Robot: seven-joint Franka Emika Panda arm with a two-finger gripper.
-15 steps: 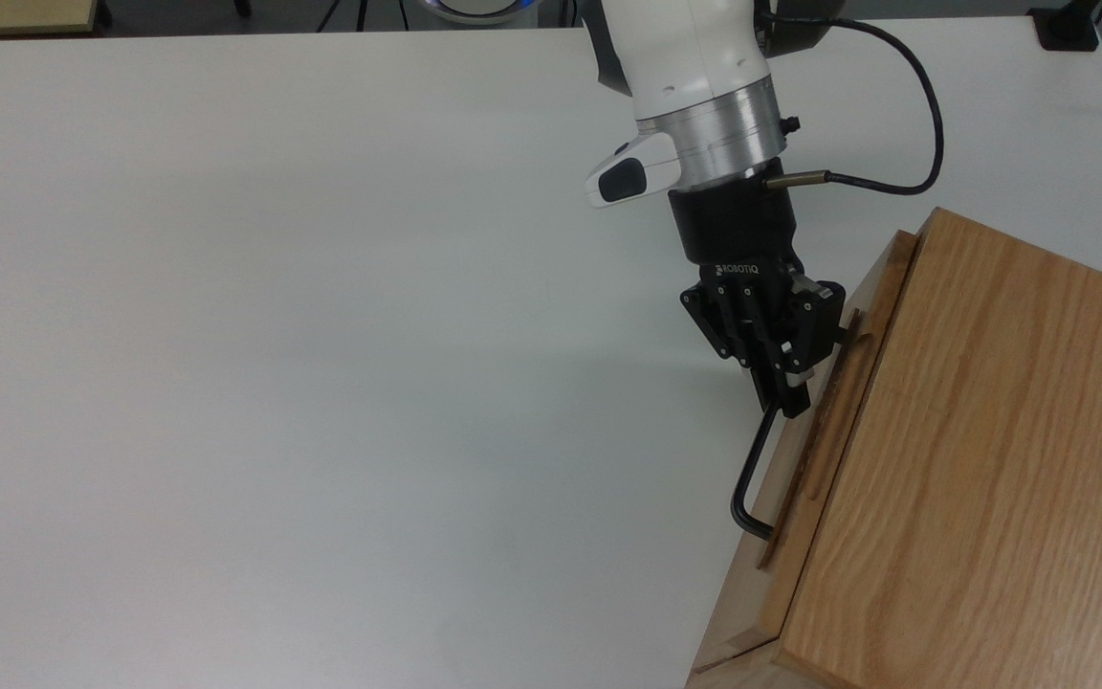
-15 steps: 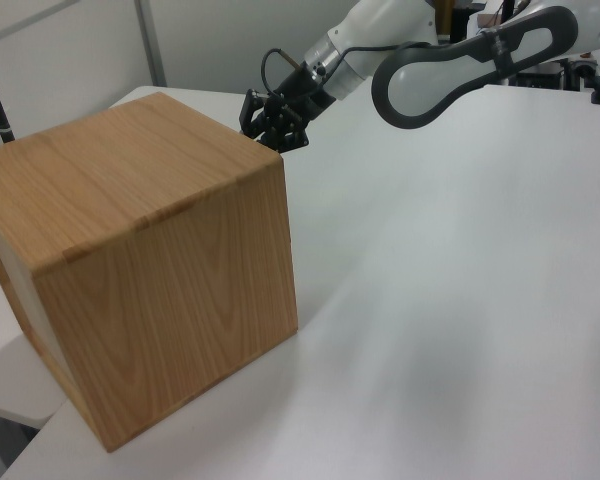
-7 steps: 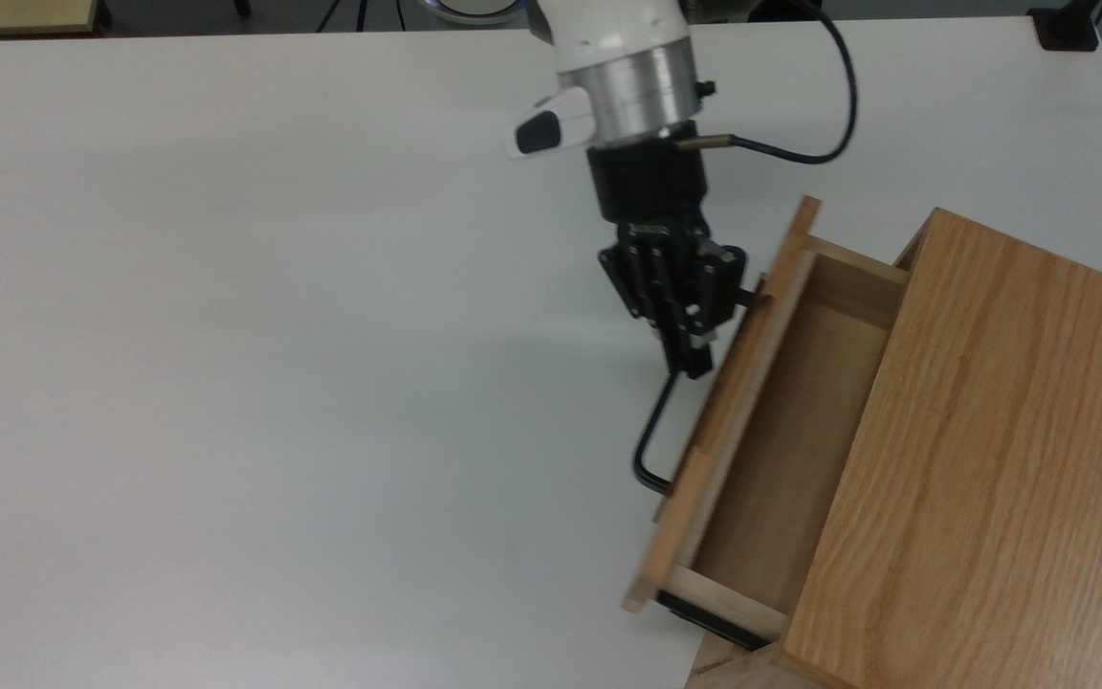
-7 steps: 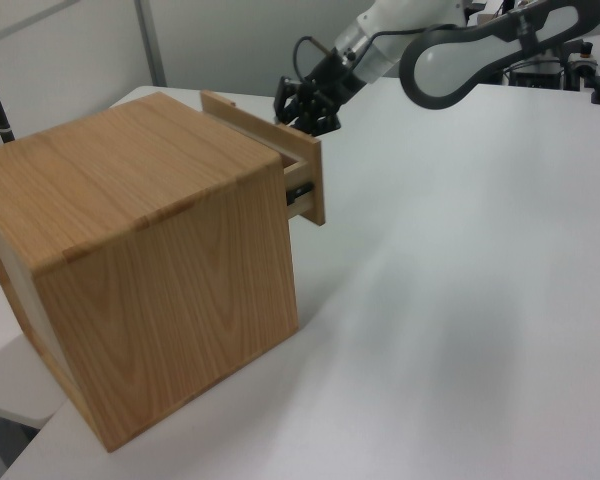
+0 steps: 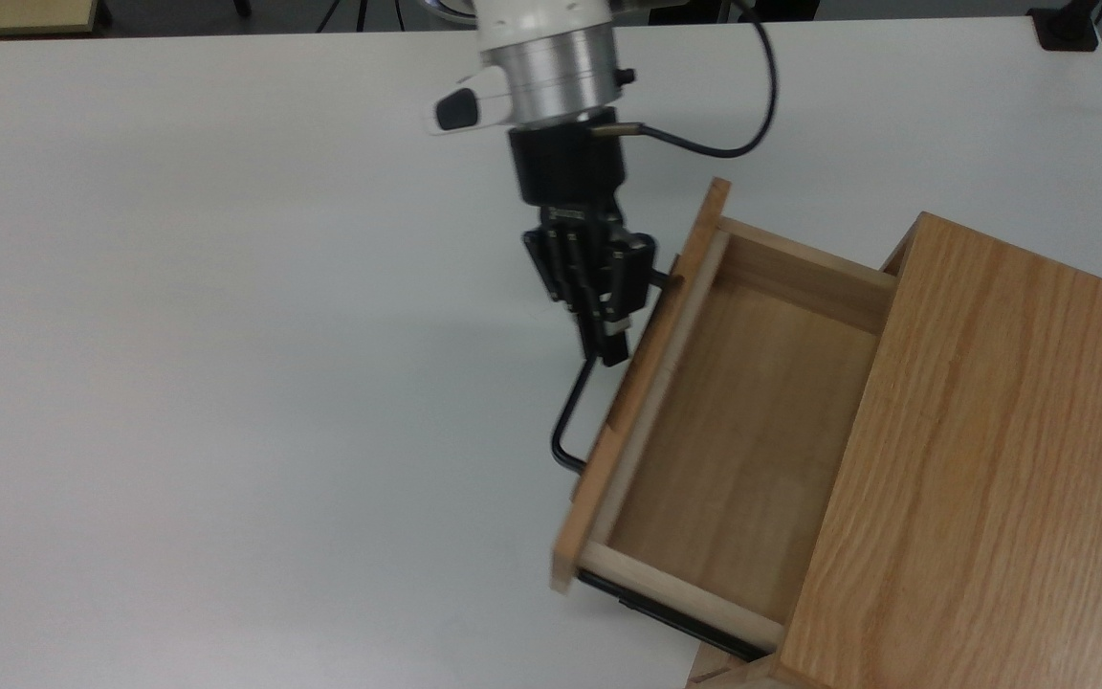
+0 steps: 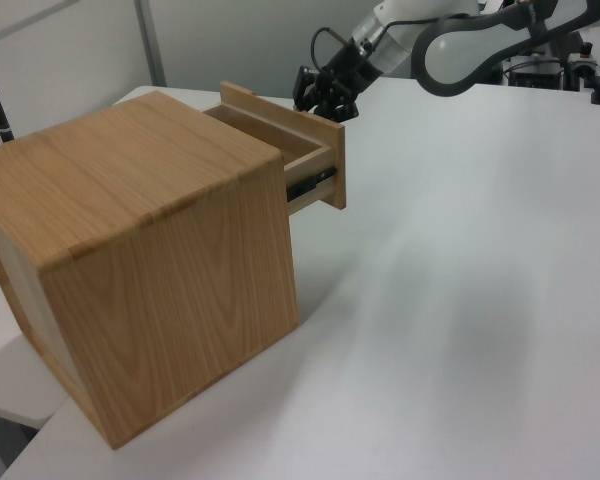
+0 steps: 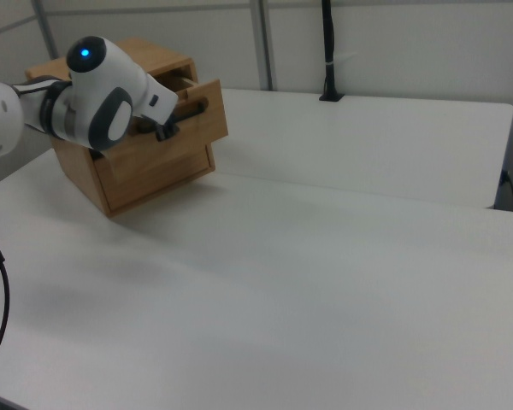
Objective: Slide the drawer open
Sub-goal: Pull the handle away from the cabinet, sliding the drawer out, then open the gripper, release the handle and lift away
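White worktop, black tool clamped on the black U-shaped handle near its upper end in the top view, drawer pulled well out (pale box bare inside), oak cabinet at the top view's right.

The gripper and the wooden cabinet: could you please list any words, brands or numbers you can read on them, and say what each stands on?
A small pale marking sits on the black body of the gripper in the top view, just above its fingers, too blurred to read.
The drawer, its handle and the cabinet carry no text, label or number.
The table bears no writing either.
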